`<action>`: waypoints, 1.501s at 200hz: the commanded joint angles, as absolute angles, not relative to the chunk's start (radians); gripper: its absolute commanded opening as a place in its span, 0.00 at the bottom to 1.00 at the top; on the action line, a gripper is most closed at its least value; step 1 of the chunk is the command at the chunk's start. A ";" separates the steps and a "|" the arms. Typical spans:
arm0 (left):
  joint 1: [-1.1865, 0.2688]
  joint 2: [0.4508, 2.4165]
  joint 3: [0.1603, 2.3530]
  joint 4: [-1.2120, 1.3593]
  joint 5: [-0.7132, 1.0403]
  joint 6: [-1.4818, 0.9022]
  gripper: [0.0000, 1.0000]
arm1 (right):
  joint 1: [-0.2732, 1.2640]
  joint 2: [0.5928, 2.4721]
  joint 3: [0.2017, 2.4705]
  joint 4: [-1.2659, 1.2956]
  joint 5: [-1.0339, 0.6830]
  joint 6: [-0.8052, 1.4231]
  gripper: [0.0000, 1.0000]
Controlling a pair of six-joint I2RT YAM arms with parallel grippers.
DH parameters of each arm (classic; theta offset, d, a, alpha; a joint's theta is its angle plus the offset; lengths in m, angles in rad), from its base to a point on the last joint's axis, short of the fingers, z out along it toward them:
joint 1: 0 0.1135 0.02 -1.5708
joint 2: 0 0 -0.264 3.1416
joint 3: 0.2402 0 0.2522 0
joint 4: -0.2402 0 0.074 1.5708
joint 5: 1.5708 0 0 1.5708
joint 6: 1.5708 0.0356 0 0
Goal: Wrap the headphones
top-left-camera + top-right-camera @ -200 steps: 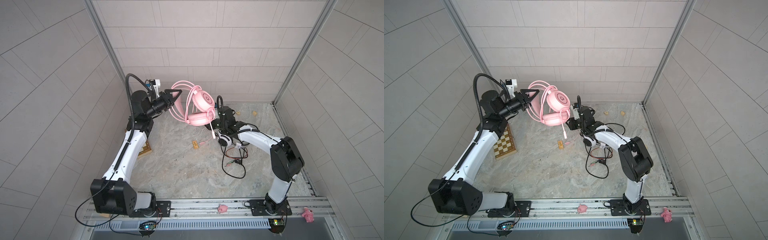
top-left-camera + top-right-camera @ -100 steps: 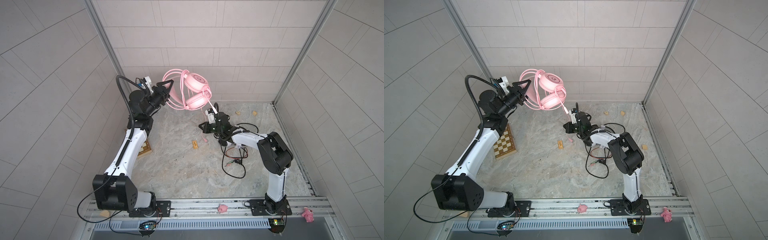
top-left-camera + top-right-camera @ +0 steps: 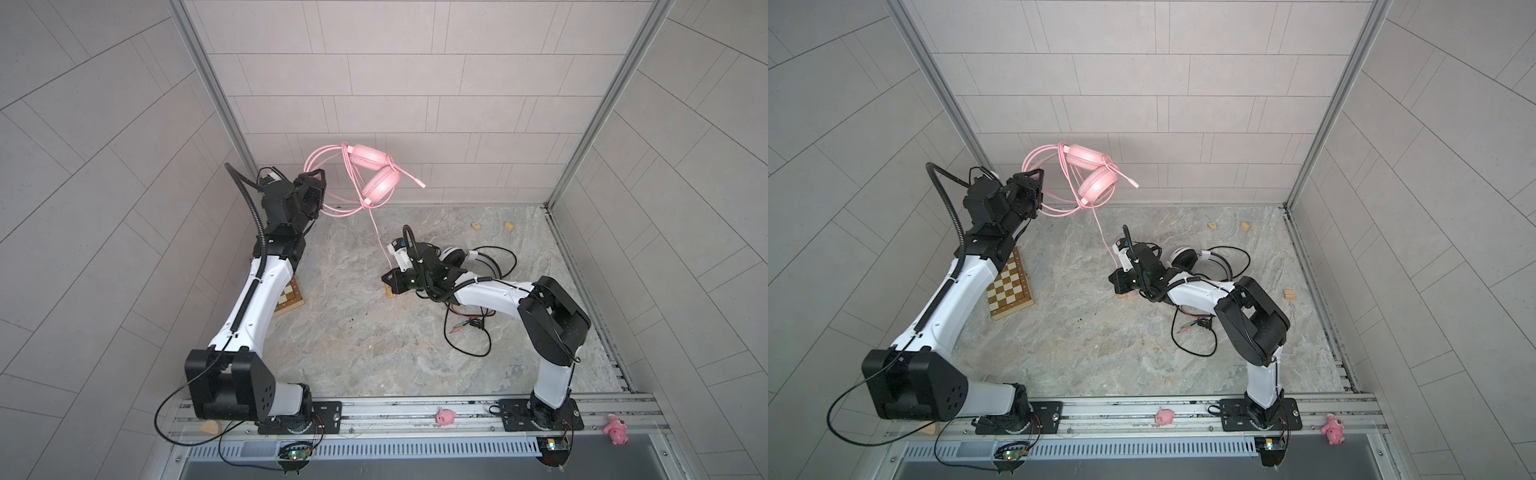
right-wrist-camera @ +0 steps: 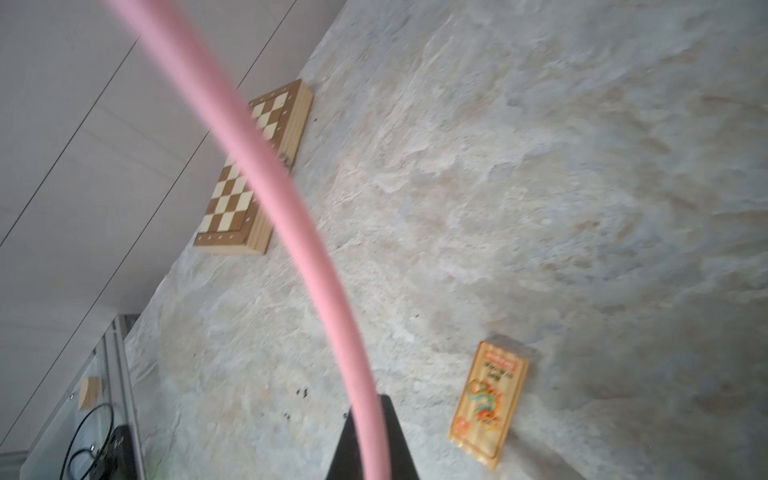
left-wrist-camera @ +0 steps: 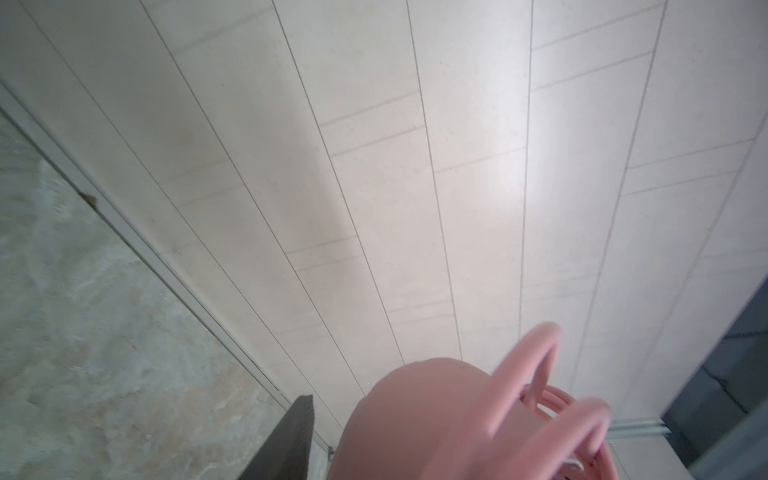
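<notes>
I have the pink headphones (image 3: 376, 174) hanging in the air, higher than the chessboard (image 3: 1009, 286) and farther back from me. My left gripper (image 3: 319, 195) is clamped on their pink loops, though I can't make out whether it pinches band or cable. The left wrist view shows the headband pad (image 5: 415, 415) close up.

From the cups the pink cable (image 3: 380, 237) drops to my right gripper (image 3: 388, 281), low over the floor to the right of the chessboard. That gripper is pinched tight on the cable, which the right wrist view shows running into its jaws.

The white-and-black headset (image 3: 457, 257) lies on the floor farther right of the chessboard, just behind that gripper, with its black cable (image 3: 469, 340) sprawled loose toward me. A printed wooden tile (image 4: 488, 407) lies just beside the gripper tip. Two wooden blocks (image 3: 476, 225) sit well right of the chessboard and farther back.
</notes>
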State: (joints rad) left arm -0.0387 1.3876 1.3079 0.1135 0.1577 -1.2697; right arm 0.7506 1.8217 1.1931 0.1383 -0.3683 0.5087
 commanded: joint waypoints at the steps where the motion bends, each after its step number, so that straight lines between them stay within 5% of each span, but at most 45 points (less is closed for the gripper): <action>1: -0.031 1.344 1.344 0.107 -0.059 -1.218 0.00 | 0.804 1.704 1.190 0.042 -0.330 0.441 0.08; 68: -0.049 1.341 1.310 0.006 -0.354 -0.896 0.00 | 1.004 1.558 1.309 -0.273 -0.149 0.253 0.08; 146: -0.161 1.307 1.211 -0.214 -0.315 -0.551 0.00 | 0.961 1.541 1.583 -0.551 0.165 -0.072 0.07; 169: -0.171 1.282 1.179 -0.238 -0.189 -0.486 0.00 | 0.872 1.536 1.614 -0.564 0.154 -0.089 0.07; 246: -0.180 1.401 1.276 -0.405 0.628 -0.250 0.00 | 0.727 1.607 1.714 -0.617 0.084 -0.168 0.07; 300: -0.177 1.397 1.294 -0.338 0.841 -0.328 0.00 | 0.650 1.618 1.691 -0.609 -0.042 -0.125 0.08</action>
State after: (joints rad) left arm -0.1856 1.4357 1.2697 -0.3885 0.6361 -0.2913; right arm 0.6952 1.6329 1.6936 -0.6300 -0.0101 -0.1486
